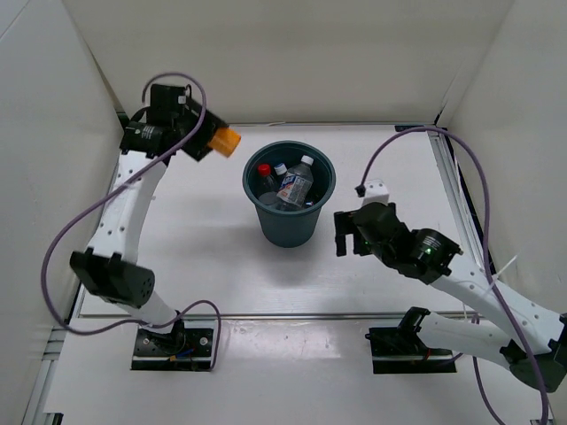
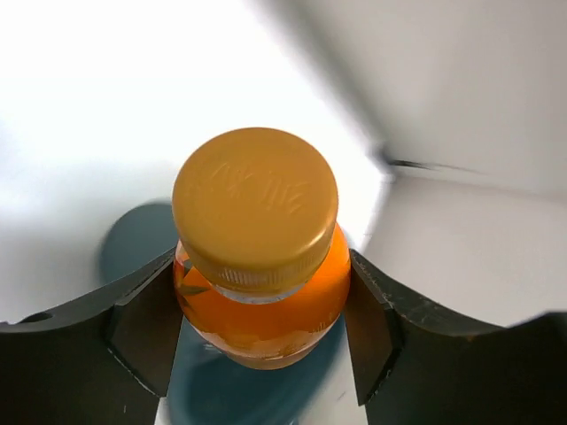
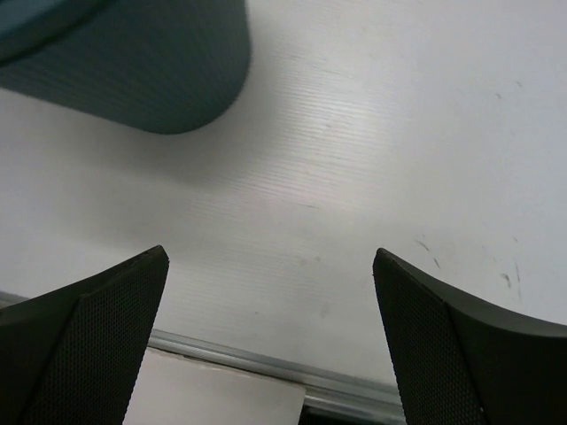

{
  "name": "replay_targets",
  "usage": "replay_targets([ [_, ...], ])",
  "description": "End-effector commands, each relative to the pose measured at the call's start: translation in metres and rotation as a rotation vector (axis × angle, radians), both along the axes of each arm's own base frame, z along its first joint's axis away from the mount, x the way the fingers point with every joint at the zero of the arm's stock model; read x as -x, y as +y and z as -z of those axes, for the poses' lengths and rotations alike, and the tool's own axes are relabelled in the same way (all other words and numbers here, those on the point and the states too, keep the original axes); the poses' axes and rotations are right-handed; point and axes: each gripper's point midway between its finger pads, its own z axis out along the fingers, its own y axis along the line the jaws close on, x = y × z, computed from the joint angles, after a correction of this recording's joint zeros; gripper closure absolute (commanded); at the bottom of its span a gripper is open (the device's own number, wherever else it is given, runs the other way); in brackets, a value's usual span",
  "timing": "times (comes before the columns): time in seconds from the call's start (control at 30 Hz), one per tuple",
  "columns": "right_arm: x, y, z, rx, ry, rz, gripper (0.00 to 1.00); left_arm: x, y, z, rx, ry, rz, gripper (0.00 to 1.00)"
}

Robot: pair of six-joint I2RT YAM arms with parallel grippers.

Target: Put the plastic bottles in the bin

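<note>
The short orange bottle (image 1: pixel 225 141) (image 2: pixel 262 266) hangs in the air left of the bin, gripped at its body by my left gripper (image 1: pixel 213 142) (image 2: pixel 262 319), which is shut on it. The dark teal bin (image 1: pixel 290 197) stands mid-table and holds several clear bottles, one with a red cap (image 1: pixel 263 170) and one with a blue-and-white label (image 1: pixel 298 184). Part of the bin's wall (image 3: pixel 133 62) shows at the top left of the right wrist view. My right gripper (image 1: pixel 347 232) (image 3: pixel 270 345) hovers to the right of the bin, open, with nothing between its fingers.
White walls enclose the table on three sides. A metal rail (image 3: pixel 266 372) runs along the near edge of the white table top (image 1: pixel 204 257). Purple cables (image 1: pixel 62 239) loop off both arms.
</note>
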Motion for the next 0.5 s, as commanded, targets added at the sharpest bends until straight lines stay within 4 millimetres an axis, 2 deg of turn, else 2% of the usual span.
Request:
replay_targets([
  [0.0, 0.004, -0.033, 0.010, 0.019, 0.035, 0.158, 0.00, 0.010, -0.030, -0.083, -0.102, -0.317, 0.079, 0.67],
  [0.03, 0.004, -0.036, 0.011, 0.018, 0.043, 0.176, 0.00, 0.011, -0.041, -0.094, -0.101, -0.360, 0.111, 0.66],
  [0.07, 0.002, -0.039, 0.011, 0.011, 0.045, 0.197, 0.00, 0.008, -0.054, -0.085, -0.116, -0.355, 0.149, 0.66],
  [0.1, 0.003, -0.040, 0.013, 0.018, 0.050, 0.198, 0.00, 0.017, -0.082, -0.083, -0.146, -0.370, 0.244, 0.66],
  [0.17, 0.002, -0.042, 0.013, 0.011, 0.052, 0.214, 0.00, 0.018, -0.105, -0.063, -0.229, -0.353, 0.300, 0.66],
  [0.23, -0.001, -0.046, 0.012, 0.015, 0.046, 0.232, 0.00, 0.033, -0.132, -0.036, -0.307, -0.310, 0.383, 0.66],
  [0.3, -0.004, -0.046, 0.013, 0.015, 0.046, 0.244, 0.00, 0.034, -0.142, -0.021, -0.330, -0.275, 0.407, 0.63],
  [0.33, -0.008, -0.050, 0.009, 0.014, 0.038, 0.260, 0.00, 0.042, -0.148, -0.026, -0.334, -0.280, 0.422, 0.60],
  [0.4, -0.010, -0.051, 0.008, 0.012, 0.050, 0.265, 0.00, 0.040, -0.149, -0.033, -0.370, -0.298, 0.405, 0.50],
  [0.43, -0.014, -0.055, 0.008, 0.011, 0.064, 0.279, 0.00, 0.041, -0.148, -0.038, -0.381, -0.306, 0.395, 0.34],
  [0.47, -0.012, -0.046, 0.009, -0.021, 0.120, 0.238, 0.00, 0.043, -0.144, -0.040, -0.419, -0.308, 0.378, 0.17],
])
